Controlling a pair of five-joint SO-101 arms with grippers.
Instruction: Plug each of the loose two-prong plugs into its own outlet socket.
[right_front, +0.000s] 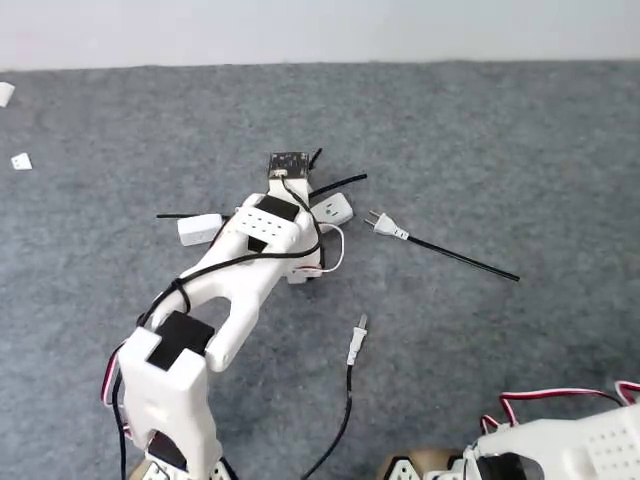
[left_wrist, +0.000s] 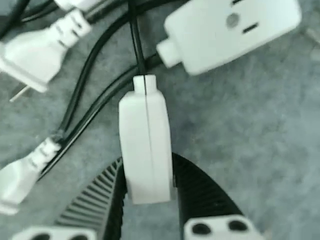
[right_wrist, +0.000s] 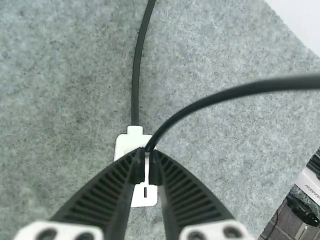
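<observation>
Left fingers (left_wrist: 200, 192) astride outlet socket (left_wrist: 145, 142)

White arms (right_front: 230, 290), ribbed black gripper fingers (right_wrist: 117, 187)

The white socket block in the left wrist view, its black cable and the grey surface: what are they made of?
Socket block: likely hard moulded plastic, smooth, with a seam down its side.
Black cable: probably a rubber or soft plastic sheath, smooth and dark.
Grey surface: looks like short-pile carpet or felt, mottled and fuzzy.

Plug (right_front: 388, 229) right of outlet socket (right_front: 333, 209).
</observation>
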